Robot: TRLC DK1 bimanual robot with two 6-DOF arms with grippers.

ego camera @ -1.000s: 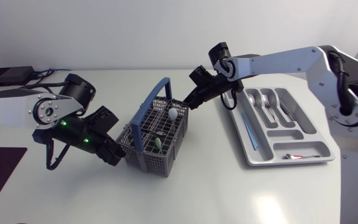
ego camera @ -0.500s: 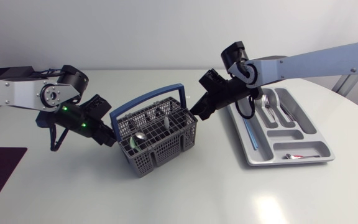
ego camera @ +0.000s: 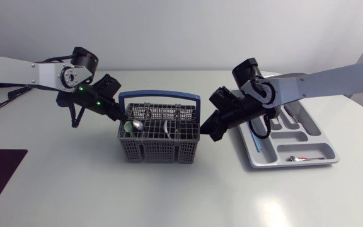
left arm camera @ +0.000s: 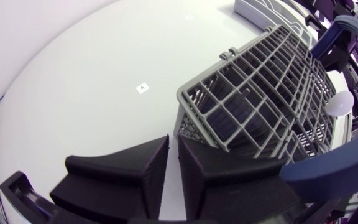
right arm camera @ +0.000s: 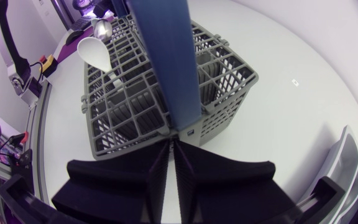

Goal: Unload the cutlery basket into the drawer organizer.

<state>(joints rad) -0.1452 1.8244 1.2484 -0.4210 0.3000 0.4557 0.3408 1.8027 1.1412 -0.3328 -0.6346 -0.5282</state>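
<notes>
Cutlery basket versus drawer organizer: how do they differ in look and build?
The cutlery basket is dark grey open mesh with a blue handle; the drawer organizer is light grey, solid-walled, without one. The cutlery basket stands tall and boxy; the drawer organizer lies shallow and flat. Both hold cutlery.

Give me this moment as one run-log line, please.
cutlery basket: upright, cutlery inside | left gripper: shut on its corner | right gripper: shut on its opposite end | drawer organizer: partly filled
</notes>
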